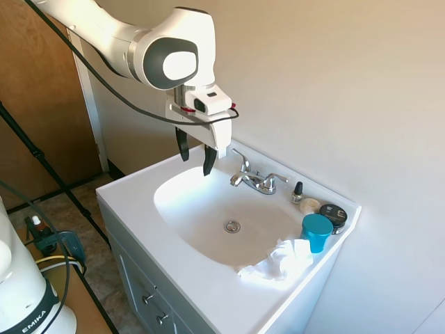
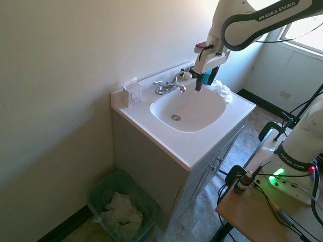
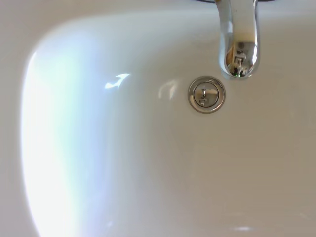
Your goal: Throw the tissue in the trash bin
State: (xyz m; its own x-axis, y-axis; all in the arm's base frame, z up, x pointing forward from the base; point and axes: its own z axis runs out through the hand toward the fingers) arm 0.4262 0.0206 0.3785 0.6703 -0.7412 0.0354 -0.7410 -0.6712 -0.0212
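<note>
The tissue [image 1: 281,260] is a crumpled white wad lying on the sink counter's front right corner beside a teal cup [image 1: 317,232]; in the second exterior view the tissue [image 2: 220,91] shows past the arm. My gripper [image 1: 195,157] hangs open and empty above the basin's back left part, well left of the tissue. The same gripper [image 2: 205,82] shows over the basin near the faucet. The trash bin [image 2: 120,205], a dark green basket lined with plastic and holding white paper, stands on the floor left of the cabinet. The wrist view shows only basin, drain [image 3: 206,94] and spout.
A chrome faucet [image 1: 256,178] stands at the basin's back. A small dark bottle [image 1: 297,191], a round dark tin [image 1: 334,215] and a pale soap sit behind the cup. A small white box [image 2: 133,93] stands at the counter's far corner by the wall.
</note>
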